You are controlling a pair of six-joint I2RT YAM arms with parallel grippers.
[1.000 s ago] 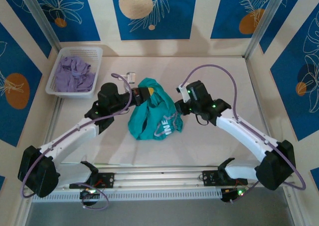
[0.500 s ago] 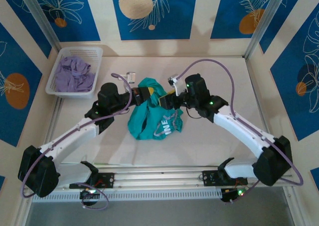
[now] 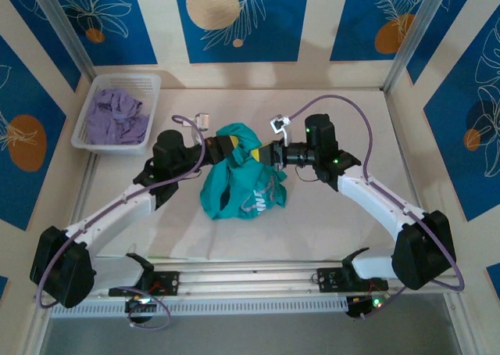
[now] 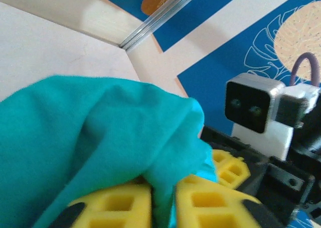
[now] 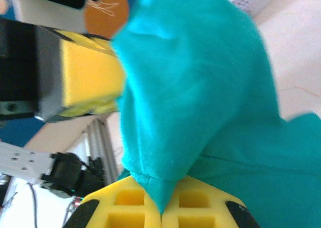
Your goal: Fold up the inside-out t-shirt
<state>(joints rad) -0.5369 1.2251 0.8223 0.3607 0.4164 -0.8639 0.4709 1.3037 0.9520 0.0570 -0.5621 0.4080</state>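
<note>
The inside-out t-shirt (image 3: 238, 184) is a teal bunch at mid-table, white lettering showing low on its right side. Its top is gathered up between the two grippers, which face each other closely. My left gripper (image 3: 227, 146) comes in from the left; in the left wrist view its yellow fingers (image 4: 115, 205) stand a little apart, with a fold of the t-shirt (image 4: 100, 122) filling the gap. My right gripper (image 3: 262, 153) comes in from the right. In the right wrist view it (image 5: 161, 210) is shut on a pointed fold of the t-shirt (image 5: 200, 87).
A white basket (image 3: 126, 78) at the back left holds a lavender garment (image 3: 116, 114). Patterned blue walls with metal posts (image 3: 406, 34) close in the table. Bare tabletop lies to the right of the shirt and in front of it.
My right gripper has swung from the shirt's right side up to its top, beside the left gripper, and closed on a fold. The left arm has stayed put.
</note>
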